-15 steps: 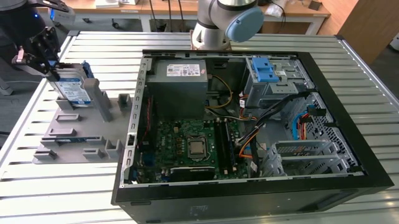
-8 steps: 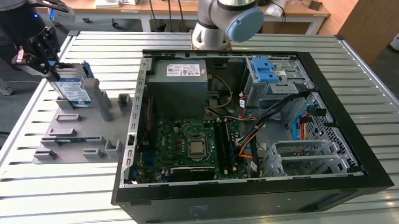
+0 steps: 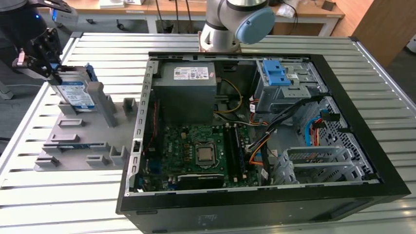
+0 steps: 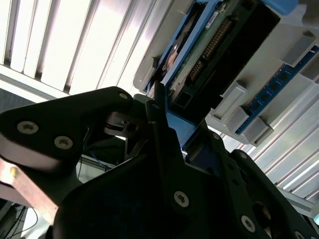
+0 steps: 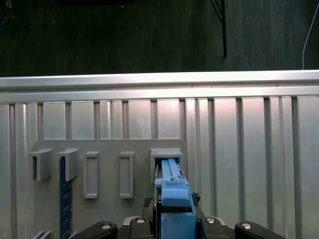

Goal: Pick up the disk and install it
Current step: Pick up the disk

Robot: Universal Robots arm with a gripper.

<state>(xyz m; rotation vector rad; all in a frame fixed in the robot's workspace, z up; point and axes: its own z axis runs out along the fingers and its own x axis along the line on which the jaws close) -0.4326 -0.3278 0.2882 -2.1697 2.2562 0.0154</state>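
The disk [image 3: 73,93], silver with a white-and-blue label and a blue carrier bracket, stands on edge in a slot of the grey holder rack [image 3: 78,141], at the exterior view's left. My black gripper [image 3: 55,68] sits at the disk's upper end. In the second wrist view the gripper [image 4: 164,107] has its fingers [image 4: 157,114] closed against the blue bracket, with the disk's [image 4: 209,45] circuit side and connector beyond. The first wrist view shows the blue bracket [image 5: 172,191] held between the gripper's [image 5: 172,219] jaws over the rack [image 5: 139,209].
An open black computer case [image 3: 260,122] lies on the slatted metal table, right of the rack. Inside it are a grey power supply [image 3: 188,78], a drive cage with blue latches [image 3: 276,73] and loose cables. A blue memory stick [image 3: 71,145] rests in the rack. The arm's base [image 3: 234,24] stands behind the case.
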